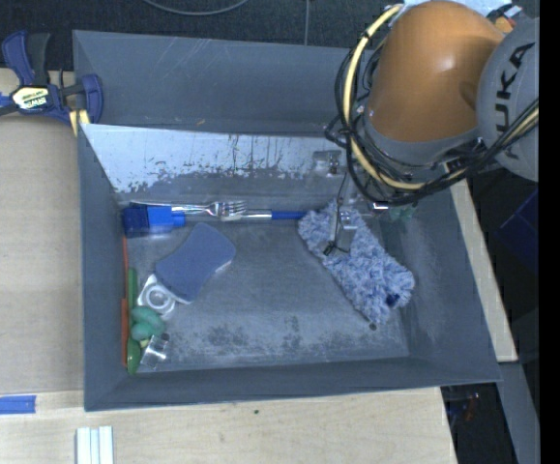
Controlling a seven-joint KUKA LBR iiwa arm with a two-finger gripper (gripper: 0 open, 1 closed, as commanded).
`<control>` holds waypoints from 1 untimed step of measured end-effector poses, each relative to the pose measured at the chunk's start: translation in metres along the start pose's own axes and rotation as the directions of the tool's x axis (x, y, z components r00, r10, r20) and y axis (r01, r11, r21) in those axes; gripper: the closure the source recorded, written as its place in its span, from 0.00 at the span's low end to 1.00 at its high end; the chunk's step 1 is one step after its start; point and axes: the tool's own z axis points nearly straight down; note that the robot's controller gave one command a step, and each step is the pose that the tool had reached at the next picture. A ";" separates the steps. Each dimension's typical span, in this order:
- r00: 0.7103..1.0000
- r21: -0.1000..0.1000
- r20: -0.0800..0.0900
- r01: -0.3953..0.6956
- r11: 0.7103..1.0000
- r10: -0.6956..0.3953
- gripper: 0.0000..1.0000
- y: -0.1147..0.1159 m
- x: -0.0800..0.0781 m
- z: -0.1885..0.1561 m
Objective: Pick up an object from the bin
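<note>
The arm (434,56), capped by its orange cover and looped with cables, enters the grey metal bin (260,85) from the 2 o'clock corner. Its jaws stand low over a shaggy blue-grey cloth (371,274), a tufted, mop-like piece, at the 3 o'clock side of the bin floor. The cloth runs slantwise from 11 o'clock to 5 o'clock, and the jaws are at its 11 o'clock end. Whether the jaws are wide or narrow cannot be told, since the wrist and cables cover them, and whether they touch the cloth cannot be told either. Nothing can be seen held between them. A silver fork (223,210) lies along the foot of the rear wall at about 12 o'clock. A blue block (144,221) lies on its 9 o'clock side, and a thin blue shaft (284,216) on its 3 o'clock side reaches the cloth's near end. Whether these blue parts join the fork cannot be told. A flat blue pad (194,260) with rounded corners lies tilted at 9 o'clock, well apart from the cloth. An orange stick (124,298) runs along the wall at 8 o'clock. Just beside it lies a small heap: a white ring (157,298) touching the pad's lower corner, with green pieces (142,332) below it.
</note>
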 end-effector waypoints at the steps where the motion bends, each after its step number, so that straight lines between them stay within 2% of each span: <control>1: 1.000 0.000 0.008 -0.001 1.000 0.001 0.00 0.000 -0.002 -0.004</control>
